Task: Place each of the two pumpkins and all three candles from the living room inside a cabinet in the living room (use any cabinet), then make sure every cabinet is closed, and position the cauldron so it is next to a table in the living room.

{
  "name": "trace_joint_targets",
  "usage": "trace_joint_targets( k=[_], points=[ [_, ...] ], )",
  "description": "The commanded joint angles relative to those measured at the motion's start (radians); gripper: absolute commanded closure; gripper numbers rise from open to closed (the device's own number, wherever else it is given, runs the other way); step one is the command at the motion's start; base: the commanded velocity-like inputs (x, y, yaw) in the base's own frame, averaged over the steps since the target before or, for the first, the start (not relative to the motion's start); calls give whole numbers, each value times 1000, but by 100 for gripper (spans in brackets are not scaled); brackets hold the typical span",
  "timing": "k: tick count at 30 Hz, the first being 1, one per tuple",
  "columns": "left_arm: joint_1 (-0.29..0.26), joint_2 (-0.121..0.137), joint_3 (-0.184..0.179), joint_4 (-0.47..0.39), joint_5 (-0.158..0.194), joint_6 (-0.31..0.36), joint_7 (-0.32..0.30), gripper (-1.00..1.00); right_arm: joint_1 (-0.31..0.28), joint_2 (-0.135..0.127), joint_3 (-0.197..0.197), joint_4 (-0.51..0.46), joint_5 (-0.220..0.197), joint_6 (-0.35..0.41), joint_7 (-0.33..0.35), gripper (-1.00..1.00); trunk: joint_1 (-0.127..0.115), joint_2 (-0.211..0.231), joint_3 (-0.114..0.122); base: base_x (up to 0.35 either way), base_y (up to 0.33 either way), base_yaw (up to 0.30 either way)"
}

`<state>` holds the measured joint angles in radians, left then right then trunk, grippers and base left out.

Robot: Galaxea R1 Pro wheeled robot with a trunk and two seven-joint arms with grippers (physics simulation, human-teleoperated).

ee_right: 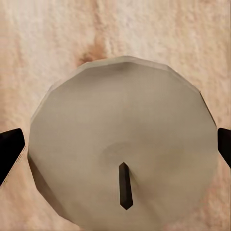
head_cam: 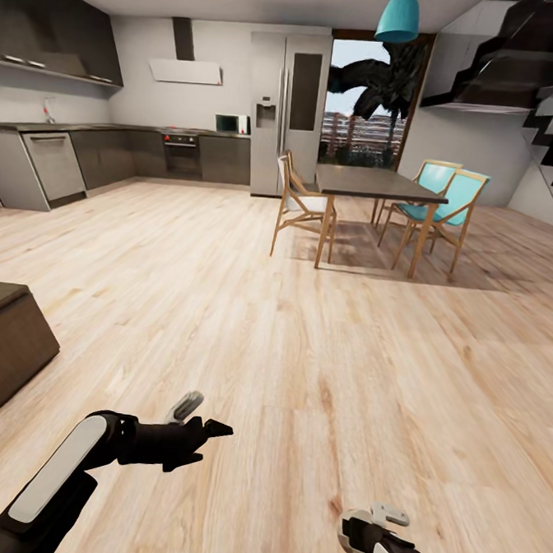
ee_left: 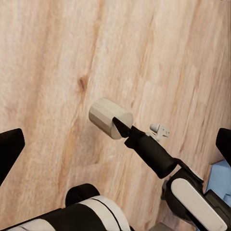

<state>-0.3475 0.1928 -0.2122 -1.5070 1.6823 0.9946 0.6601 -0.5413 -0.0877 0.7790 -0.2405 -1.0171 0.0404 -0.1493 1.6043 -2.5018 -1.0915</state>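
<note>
One candle, a pale grey-beige cylinder with a short dark wick, sits between the fingertips of my right gripper and spans the whole gap. I look down on its top, with bare wood floor behind it. In the left wrist view the same candle hangs above the floor, and one black right finger lies against it. In the head view my right wrist is low at the right, its fingers hidden. My left gripper is open and holds nothing. The pumpkins and the cauldron are out of view.
Light wood floor stretches ahead. A dark dining table with wooden and turquoise chairs stands at the centre right. Kitchen counters and a tall fridge line the far wall. A low dark-brown unit juts in at the left edge.
</note>
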Motion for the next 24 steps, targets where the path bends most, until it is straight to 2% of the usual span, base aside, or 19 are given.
trace_joint_targets(
  k=[1,9,24],
  points=[
    [-1,1,-1,-1,10,-1,10,-100,0,-1,8,-3,-7,4,-7,100,-1,0,3,0,0,0],
    [-1,0,-1,0,9,-1,12,-100,0,-1,8,-3,-8,4,-7,100,-4,2,34,0,0,0],
    [-1,-1,-1,1,8,-1,12,-100,0,-1,8,-3,-8,3,-7,100,-61,105,81,0,0,0]
  ],
)
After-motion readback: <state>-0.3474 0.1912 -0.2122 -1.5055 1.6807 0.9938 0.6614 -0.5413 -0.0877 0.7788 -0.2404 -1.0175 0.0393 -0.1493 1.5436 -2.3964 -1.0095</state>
